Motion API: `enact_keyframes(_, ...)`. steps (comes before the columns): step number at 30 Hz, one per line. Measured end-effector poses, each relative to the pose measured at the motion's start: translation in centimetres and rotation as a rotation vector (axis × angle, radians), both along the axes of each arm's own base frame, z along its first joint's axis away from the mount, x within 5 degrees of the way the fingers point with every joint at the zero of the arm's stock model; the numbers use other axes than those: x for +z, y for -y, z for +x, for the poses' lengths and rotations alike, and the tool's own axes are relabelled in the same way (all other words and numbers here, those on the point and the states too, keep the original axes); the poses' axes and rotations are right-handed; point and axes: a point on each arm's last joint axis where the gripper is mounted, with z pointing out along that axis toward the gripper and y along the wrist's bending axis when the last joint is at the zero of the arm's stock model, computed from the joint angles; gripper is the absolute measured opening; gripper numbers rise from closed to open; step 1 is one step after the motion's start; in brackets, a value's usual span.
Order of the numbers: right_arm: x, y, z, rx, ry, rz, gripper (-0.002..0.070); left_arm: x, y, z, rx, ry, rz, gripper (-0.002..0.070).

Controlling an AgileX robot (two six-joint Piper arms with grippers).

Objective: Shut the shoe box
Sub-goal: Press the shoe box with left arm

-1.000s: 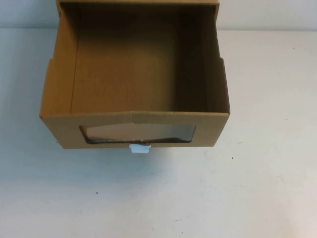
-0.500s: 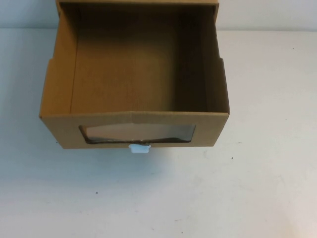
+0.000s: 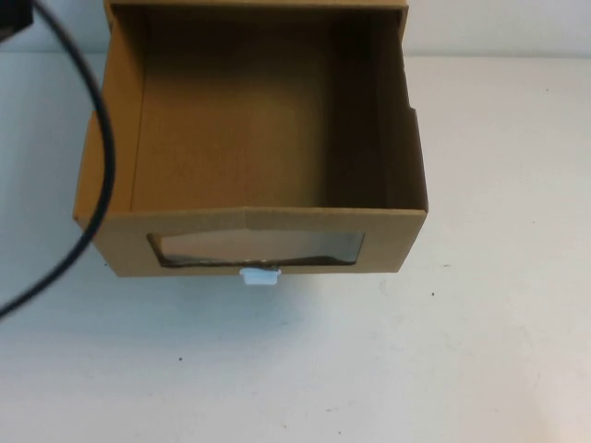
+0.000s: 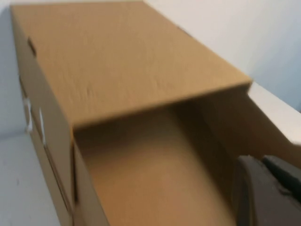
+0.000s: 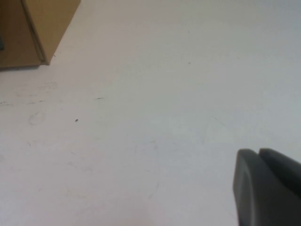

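Your shoe box (image 3: pixel 249 157) sits in the upper centre of the high view, drawer pulled well out toward you, open top showing a bare cardboard floor. The windowed front panel faces the lower edge of the frame, with the small white tab (image 3: pixel 260 276) just under the wavy window.

The drawer's long axis runs from the lower part of the frame toward the top, straight into the sleeve (image 4: pixel 117 56) you can see covering the far end in the left wrist view. So closing it looks like a push on that front panel, away from you, up the frame.

Your left tool (image 4: pixel 268 193) is the nearer one. In the high view only its cable (image 3: pixel 92 120) curves down past the box's left wall at the upper left, while its wrist camera looks down into the open drawer with a dark finger at the frame's lower right. That tool is clenched shut.

Your right tool (image 5: pixel 268 188) hangs over bare desk, the box only a brown corner at the upper left of its view. It is clenched shut too.

The white desk (image 3: pixel 462 351) ahead of the front panel is bare, with only faint scuffs, so there's plenty of room to come around in front.
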Motion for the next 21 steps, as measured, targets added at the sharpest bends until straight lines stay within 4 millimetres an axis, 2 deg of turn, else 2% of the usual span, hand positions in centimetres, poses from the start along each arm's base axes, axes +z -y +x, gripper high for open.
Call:
enact_keyframes(5, 0.0, 0.0, 0.0, 0.0, 0.0, 0.0, -0.0013, 3.5, 0.8, 6.5, -0.054, 0.029, 0.048, -0.0005)
enact_keyframes(10, 0.0, 0.0, 0.0, 0.0, 0.0, 0.0, -0.0013, 4.8, 1.5, 12.1, -0.087, 0.029, 0.048, -0.0005)
enact_keyframes(14, 0.0, 0.0, 0.0, 0.0, 0.002, 0.0, -0.0013, 4.2, 2.0, 16.6, -0.111, 0.007, 0.051, -0.0005)
enact_keyframes(21, 0.0, 0.0, 0.0, 0.0, 0.002, 0.0, -0.0013, 1.6, 2.9, 22.4, -0.172, -0.093, 0.051, -0.0005)
